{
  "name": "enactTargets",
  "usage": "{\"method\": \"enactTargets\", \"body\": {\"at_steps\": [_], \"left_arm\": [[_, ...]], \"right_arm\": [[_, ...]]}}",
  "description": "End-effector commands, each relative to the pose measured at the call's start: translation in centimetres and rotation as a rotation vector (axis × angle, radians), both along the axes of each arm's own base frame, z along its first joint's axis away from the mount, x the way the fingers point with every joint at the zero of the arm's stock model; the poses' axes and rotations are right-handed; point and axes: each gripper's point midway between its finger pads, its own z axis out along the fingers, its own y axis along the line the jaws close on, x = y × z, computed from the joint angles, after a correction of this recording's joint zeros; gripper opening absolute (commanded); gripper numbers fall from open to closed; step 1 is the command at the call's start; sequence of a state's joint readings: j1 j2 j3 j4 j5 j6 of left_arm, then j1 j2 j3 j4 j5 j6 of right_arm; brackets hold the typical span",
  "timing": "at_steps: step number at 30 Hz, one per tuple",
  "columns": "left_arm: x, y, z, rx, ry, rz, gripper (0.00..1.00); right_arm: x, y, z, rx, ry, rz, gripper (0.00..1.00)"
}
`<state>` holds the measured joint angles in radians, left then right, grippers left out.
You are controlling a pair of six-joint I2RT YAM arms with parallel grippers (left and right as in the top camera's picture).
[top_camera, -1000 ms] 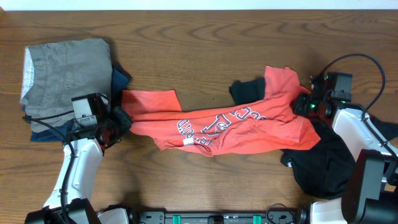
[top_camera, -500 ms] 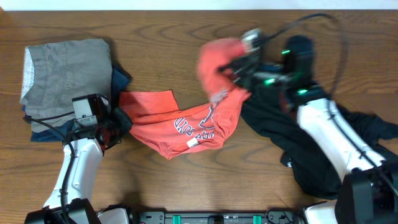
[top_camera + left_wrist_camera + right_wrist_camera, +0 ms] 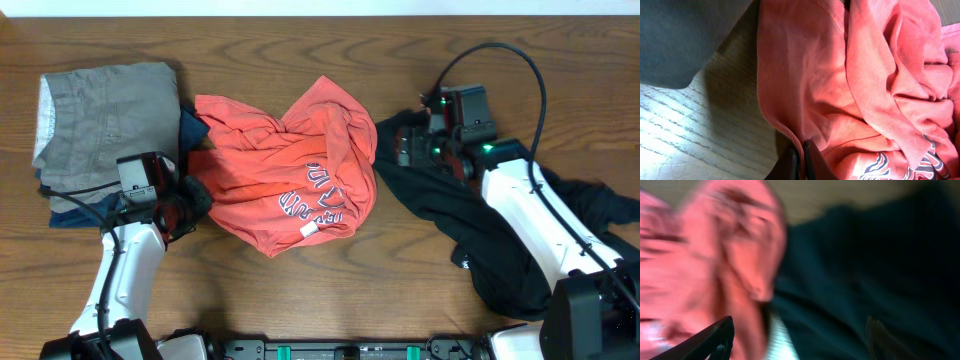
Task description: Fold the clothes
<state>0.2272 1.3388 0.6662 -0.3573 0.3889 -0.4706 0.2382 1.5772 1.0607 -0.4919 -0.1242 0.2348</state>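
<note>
**Item 1. Coral-red T-shirt** (image 3: pixel 285 160). It is bunched in a rumpled heap on the counter (image 3: pixel 300 45), left of centre in the overhead view. Part of the chest lettering shows toward the near edge. It is not flat and no clean fold is visible. The heap is about as wide as it is deep, so no long axis can be read.

**Item 2. Black garment** (image 3: pixel 425 205). It lies limp and sprawled on the right side. Its long axis runs diagonally from the shirt's right edge toward the right arm's base, and that arm partly hides it. It meets the shirt, but which lies on top cannot be told.

**Item 3. Left claw** (image 3: pixel 801 159). It is pinched closed on a fold of red cloth at the shirt's left edge, low against the counter.

**Item 4. Right claw** (image 3: pixel 800 324). Its fingers stand wide with nothing between them, though the wrist view is blurred. It sits over the black garment's far end, just beside the shirt's right edge, so the shirt lies to its left.

**Item 5. Not for folding.** A grey garment (image 3: pixel 105 110) with a pale waistband is stacked at far left over a navy garment (image 3: pixel 195 125), whose corner touches the shirt.

**Assessment.** Folding is barely begun, since the shirt needs spreading first. The left arm already holds one edge. The right claw is the nearer to the opposite edge and would likely reach left to take it.
</note>
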Motion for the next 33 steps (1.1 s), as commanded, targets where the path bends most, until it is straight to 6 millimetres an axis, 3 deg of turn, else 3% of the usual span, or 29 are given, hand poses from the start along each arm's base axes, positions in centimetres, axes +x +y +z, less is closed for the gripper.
{"method": "enactTargets", "body": {"at_steps": [1, 4, 9, 14, 16, 19, 20, 23, 24, 30, 33], "left_arm": [[0.1, 0.2, 0.5, 0.012, -0.016, -0.005, 0.06], [0.1, 0.2, 0.5, 0.012, -0.016, -0.005, 0.06], [-0.1, 0.1, 0.4, 0.01, -0.004, -0.005, 0.06], [-0.4, 0.0, 0.2, 0.007, 0.009, -0.005, 0.06], [-0.4, 0.1, 0.2, 0.007, 0.009, -0.005, 0.06], [-0.4, 0.0, 0.2, 0.006, 0.009, -0.005, 0.06], [-0.4, 0.0, 0.2, 0.007, 0.009, -0.005, 0.06], [-0.4, 0.0, 0.2, 0.006, 0.01, -0.005, 0.06], [-0.4, 0.0, 0.2, 0.006, 0.01, -0.005, 0.06], [-0.3, 0.1, 0.3, 0.008, 0.004, -0.005, 0.06], [-0.2, 0.1, 0.3, 0.009, 0.0, -0.005, 0.06]], "right_arm": [[-0.5, -1.3, -1.0, -0.121, 0.014, 0.072, 0.84], [-1.5, -0.1, -2.5, -0.124, 0.059, 0.173, 0.87], [-1.5, 0.0, -6.3, -0.188, 0.127, 0.207, 0.98], [-1.5, 0.3, -10.4, -0.187, 0.196, 0.221, 0.99], [-1.4, 0.1, -11.5, -0.204, 0.209, 0.217, 0.98], [-0.9, -1.0, -12.2, -0.259, 0.206, 0.183, 0.82], [-0.7, -2.1, -12.2, -0.301, 0.204, 0.135, 0.7], [-0.1, -7.0, -11.6, -0.44, 0.2, -0.094, 0.21], [-0.1, -8.8, -11.4, -0.476, 0.204, -0.175, 0.17], [-1.9, -20.6, -9.9, -0.577, 0.293, -0.549, 0.17], [-3.8, -26.8, -8.7, -0.547, 0.359, -0.757, 0.26]]}}
